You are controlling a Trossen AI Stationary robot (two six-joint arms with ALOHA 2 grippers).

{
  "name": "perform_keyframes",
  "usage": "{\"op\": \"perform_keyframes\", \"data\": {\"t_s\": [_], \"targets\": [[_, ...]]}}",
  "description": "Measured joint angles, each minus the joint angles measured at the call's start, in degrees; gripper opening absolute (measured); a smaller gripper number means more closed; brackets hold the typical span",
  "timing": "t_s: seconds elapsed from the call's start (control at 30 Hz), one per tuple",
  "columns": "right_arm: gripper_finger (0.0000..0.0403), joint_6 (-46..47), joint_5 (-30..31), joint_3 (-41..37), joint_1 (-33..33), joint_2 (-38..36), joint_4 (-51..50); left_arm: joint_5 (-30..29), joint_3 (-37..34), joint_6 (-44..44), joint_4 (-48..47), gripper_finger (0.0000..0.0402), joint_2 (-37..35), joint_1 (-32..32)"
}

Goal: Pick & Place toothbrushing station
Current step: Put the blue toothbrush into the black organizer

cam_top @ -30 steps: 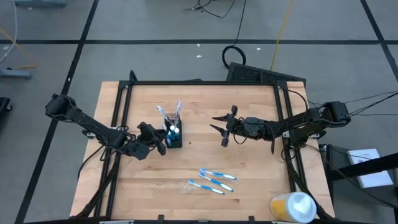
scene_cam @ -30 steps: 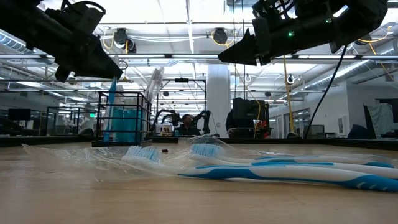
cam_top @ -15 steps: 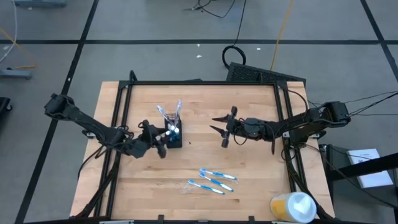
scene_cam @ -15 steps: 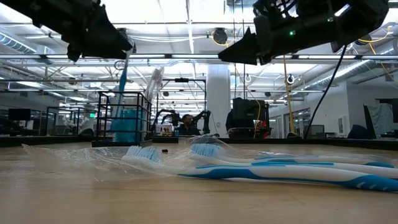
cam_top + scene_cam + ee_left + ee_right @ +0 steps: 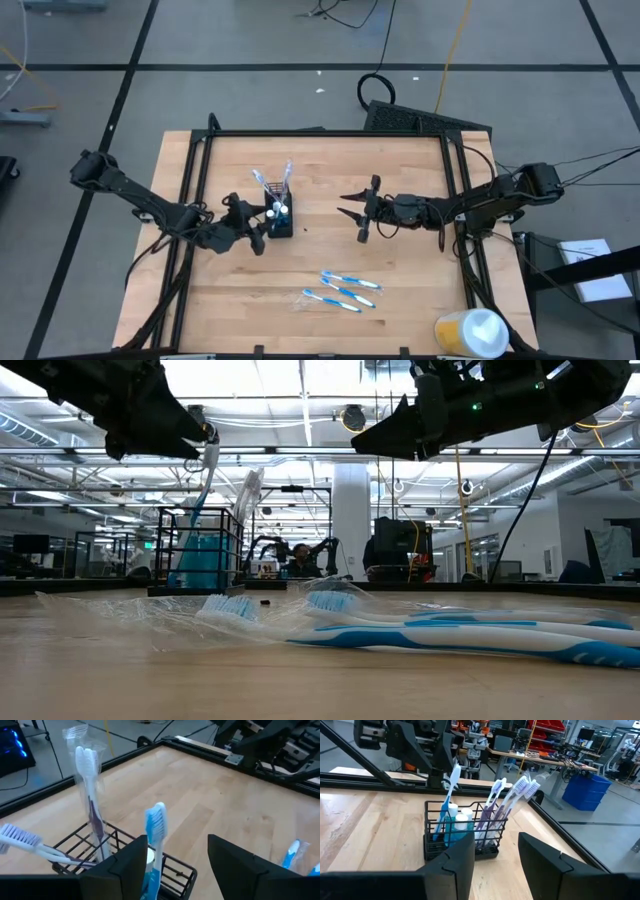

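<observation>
The black mesh holder [image 5: 281, 226] stands on the wooden table, left of centre, and is also plain in the right wrist view [image 5: 461, 840]. Wrapped toothbrushes [image 5: 507, 800] and white-capped blue tubes [image 5: 458, 822] stand in it. A blue-and-white toothbrush [image 5: 156, 837] leans in the holder, head up, between the fingers of my open left gripper [image 5: 175, 870], which hovers at the holder's left side [image 5: 257, 228]. My right gripper [image 5: 353, 211] hangs open above the table's middle, right of the holder, with nothing between its fingers. My left gripper has the blue toothbrush's neck [image 5: 157, 851] standing close beside one finger [image 5: 131, 865]. Whether the two touch, I cannot tell. The brush's lower end sits inside the holder.
Three wrapped blue-and-white toothbrushes [image 5: 342, 290] lie on the table toward its near edge, close before the low camera [image 5: 420, 628]. A yellow-and-white round container [image 5: 470, 333] sits at the near right corner. A black frame borders the table [image 5: 320, 133].
My left gripper has risen a little above the holder, rolled slightly and opened, letting go of the blue toothbrush. The brush, upright in the fingers before, now leans in the holder with its head tipped to the right. The right arm has kept still.
</observation>
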Motion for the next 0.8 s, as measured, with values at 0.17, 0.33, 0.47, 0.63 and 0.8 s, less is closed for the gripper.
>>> {"op": "perform_keyframes", "data": {"t_s": [0.17,0.33,0.47,0.63,0.8], "targets": [[0.0146,-0.01,0.01,-0.01,0.0,0.0,0.03,0.73,0.02,3.13,6.1,0.0209,-1.88,-0.14],[0.0145,-0.04,0.02,0.0,0.0,0.0,0.02,7.25,0.05,7.75,17.2,0.0209,-2.48,-0.61],[0.0145,-0.82,0.02,-0.02,0.0,0.0,0.04,10.09,0.07,7.68,24.73,0.0209,2.14,0.34],[0.0146,-1.14,0.02,0.0,0.0,0.0,0.04,11.31,0.71,6.14,31.29,0.0209,11.54,3.47],[0.0144,-1.13,0.02,-0.01,0.0,0.0,0.22,12.42,5.96,8.34,27.91,0.0208,17.88,5.78]]}}
